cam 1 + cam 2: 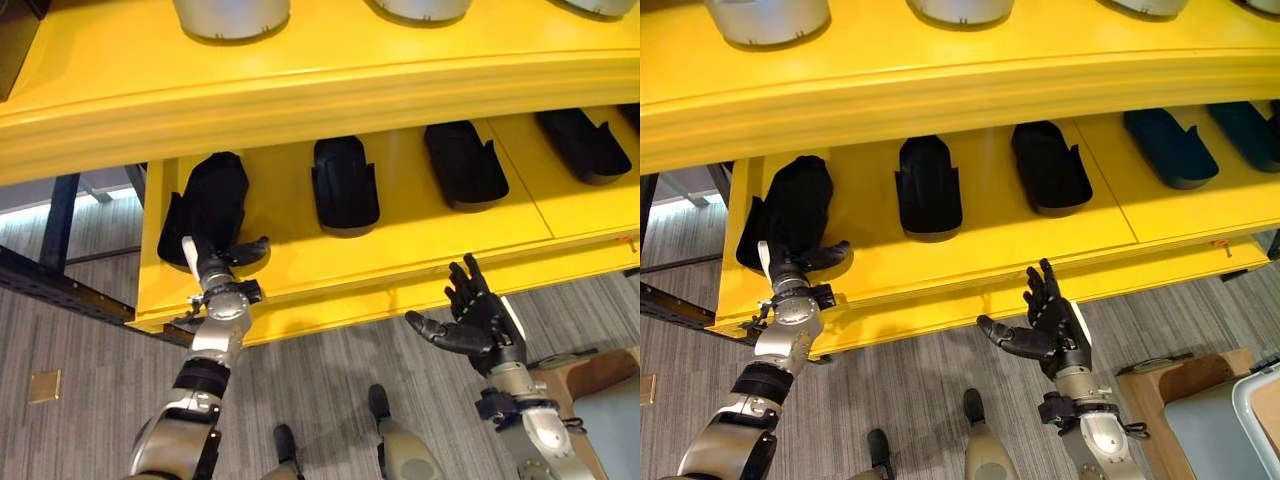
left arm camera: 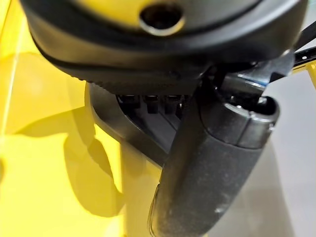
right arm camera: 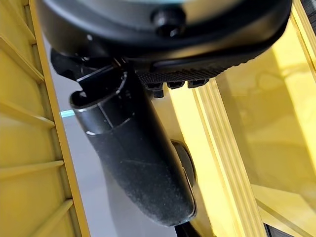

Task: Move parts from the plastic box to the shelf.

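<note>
A yellow shelf (image 1: 300,265) fills the far half of the scene, its upper board overhanging the lower one and carrying pale grey round containers (image 1: 232,17) along its far edge. On the lower board lies a row of black moulded parts, scoop-shaped with raised side walls: the leftmost part (image 1: 205,205), a second part (image 1: 345,183) to its right, a third part (image 1: 464,163) further right, and a fourth part (image 1: 582,143) near the right edge. They lie well apart from one another on the smooth painted surface. Below the shelf's near lip runs grey striped carpet (image 1: 320,370), and a dark metal frame (image 1: 60,285) shows at the far left. At the near right corner stands a brown box (image 1: 1185,385) with a grey plastic box (image 1: 1225,425) beside it.

The left hand (image 1: 215,262) reaches up over the shelf's near lip and lies on the near end of the leftmost part. Its fingers are spread open against the part and do not grip it; its thumb sticks out to the right. The right hand (image 1: 1048,325) hovers just near of the shelf's lip, palm raised, fingers spread and straight, thumb out to the left, holding nothing.
</note>
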Robot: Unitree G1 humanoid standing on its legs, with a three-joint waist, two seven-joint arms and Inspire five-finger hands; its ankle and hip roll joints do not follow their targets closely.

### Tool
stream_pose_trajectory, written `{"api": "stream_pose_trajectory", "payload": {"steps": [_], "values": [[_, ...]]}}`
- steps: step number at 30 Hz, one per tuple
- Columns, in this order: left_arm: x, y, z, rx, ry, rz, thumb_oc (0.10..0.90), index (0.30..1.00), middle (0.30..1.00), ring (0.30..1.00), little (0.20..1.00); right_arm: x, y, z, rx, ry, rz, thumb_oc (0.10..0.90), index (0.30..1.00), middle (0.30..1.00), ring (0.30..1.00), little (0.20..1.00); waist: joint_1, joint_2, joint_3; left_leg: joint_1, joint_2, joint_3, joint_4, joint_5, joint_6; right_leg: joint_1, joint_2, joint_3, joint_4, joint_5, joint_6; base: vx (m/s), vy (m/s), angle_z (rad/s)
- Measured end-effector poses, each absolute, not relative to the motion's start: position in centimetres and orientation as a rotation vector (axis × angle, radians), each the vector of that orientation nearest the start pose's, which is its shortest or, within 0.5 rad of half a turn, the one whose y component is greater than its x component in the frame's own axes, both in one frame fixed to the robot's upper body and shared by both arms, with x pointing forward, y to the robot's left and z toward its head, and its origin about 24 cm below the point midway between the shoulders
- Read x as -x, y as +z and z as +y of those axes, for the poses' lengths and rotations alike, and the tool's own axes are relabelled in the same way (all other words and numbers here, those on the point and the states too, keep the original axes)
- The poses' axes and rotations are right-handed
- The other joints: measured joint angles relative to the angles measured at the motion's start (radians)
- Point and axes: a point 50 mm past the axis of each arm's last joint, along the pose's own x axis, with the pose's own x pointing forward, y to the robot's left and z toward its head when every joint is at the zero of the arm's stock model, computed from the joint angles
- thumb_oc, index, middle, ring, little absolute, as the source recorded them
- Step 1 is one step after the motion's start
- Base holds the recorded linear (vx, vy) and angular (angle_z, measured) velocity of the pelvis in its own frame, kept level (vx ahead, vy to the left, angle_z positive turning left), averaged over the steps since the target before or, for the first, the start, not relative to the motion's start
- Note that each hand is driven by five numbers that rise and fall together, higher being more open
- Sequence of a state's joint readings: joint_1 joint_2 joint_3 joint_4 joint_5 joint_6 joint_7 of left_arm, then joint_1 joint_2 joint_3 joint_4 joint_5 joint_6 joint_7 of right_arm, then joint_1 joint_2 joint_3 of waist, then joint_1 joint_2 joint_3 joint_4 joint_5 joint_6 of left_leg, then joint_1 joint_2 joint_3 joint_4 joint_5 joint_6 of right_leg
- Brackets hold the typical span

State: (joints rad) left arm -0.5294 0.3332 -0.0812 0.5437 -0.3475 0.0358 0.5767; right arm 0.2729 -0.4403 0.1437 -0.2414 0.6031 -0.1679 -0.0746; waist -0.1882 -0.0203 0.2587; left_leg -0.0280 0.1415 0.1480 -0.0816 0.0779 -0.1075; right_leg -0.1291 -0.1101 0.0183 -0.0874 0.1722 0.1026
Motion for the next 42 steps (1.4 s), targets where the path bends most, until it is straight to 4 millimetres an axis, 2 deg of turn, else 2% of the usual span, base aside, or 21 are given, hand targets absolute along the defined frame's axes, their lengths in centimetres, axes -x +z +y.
{"api": "stream_pose_trajectory", "payload": {"steps": [20, 30, 36, 42], "values": [[-34.4, 8.9, 21.3, 0.06, 0.512, 0.025, 0.9, 1.0, 1.0, 1.0, 1.0, -19.9, 5.7, -19.8, -0.243, 0.052, -0.045, 0.9, 1.0, 1.0, 1.0, 1.0, 0.003, 0.001, 0.0, -0.003, 0.0, -0.004, 0.0, 0.001, 0.001, 0.0, -0.001, -0.003, 0.0, 0.0, 0.0, 0.0, 0.0, 0.0], [-34.1, 13.7, 19.7, 0.125, 0.431, -0.197, 0.9, 1.0, 1.0, 1.0, 1.0, -19.9, 5.8, -19.9, -0.235, 0.053, -0.047, 0.9, 1.0, 1.0, 1.0, 1.0, 0.013, 0.007, 0.001, -0.004, 0.0, -0.008, 0.0, 0.001, 0.001, -0.001, -0.001, -0.004, 0.0, -0.001, 0.0, 0.0, 0.0, 0.0], [-33.6, 15.2, 19.8, 0.127, 0.42, -0.268, 0.9, 1.0, 1.0, 1.0, 1.0, -20.0, 5.9, -20.0, -0.228, 0.054, -0.048, 0.9, 1.0, 1.0, 1.0, 1.0, 0.025, 0.011, 0.002, -0.007, 0.0, -0.008, 0.0, 0.0, 0.002, -0.003, -0.001, -0.004, 0.0, -0.002, 0.001, 0.0, 0.0, 0.0], [-32.7, 16.8, 21.3, 0.03, 0.429, -0.353, 0.9, 1.0, 1.0, 1.0, 1.0, -20.1, 6.0, -20.2, -0.222, 0.053, -0.054, 0.9, 1.0, 1.0, 1.0, 1.0, 0.028, 0.012, 0.002, -0.009, -0.001, -0.009, 0.0, -0.001, 0.003, -0.003, -0.001, -0.005, 0.0, -0.003, 0.001, 0.0, 0.0, 0.0]]}}
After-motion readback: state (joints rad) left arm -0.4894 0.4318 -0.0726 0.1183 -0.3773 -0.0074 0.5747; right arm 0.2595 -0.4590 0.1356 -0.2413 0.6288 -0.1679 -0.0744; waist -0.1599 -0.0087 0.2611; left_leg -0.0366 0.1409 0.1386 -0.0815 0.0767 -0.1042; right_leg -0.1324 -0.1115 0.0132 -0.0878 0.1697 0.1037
